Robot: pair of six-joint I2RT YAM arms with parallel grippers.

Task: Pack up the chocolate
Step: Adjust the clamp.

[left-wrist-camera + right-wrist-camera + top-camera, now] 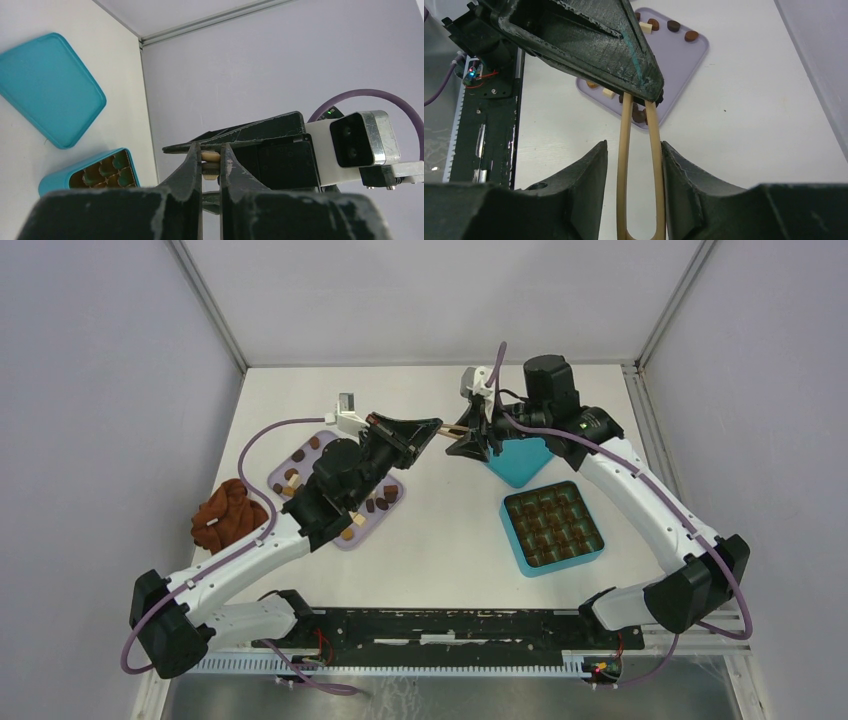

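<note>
While the left gripper (210,150) is clamped on the tips of tan tongs (624,165), the right gripper (634,145) has its jaws apart on either side of the tongs' bend, with a gap showing on one side. Chocolate pieces (378,504) lie on the lilac tray (365,526), left of centre in the top view. The teal box (512,540) sits right of centre, its lid (520,465) just above.
</note>
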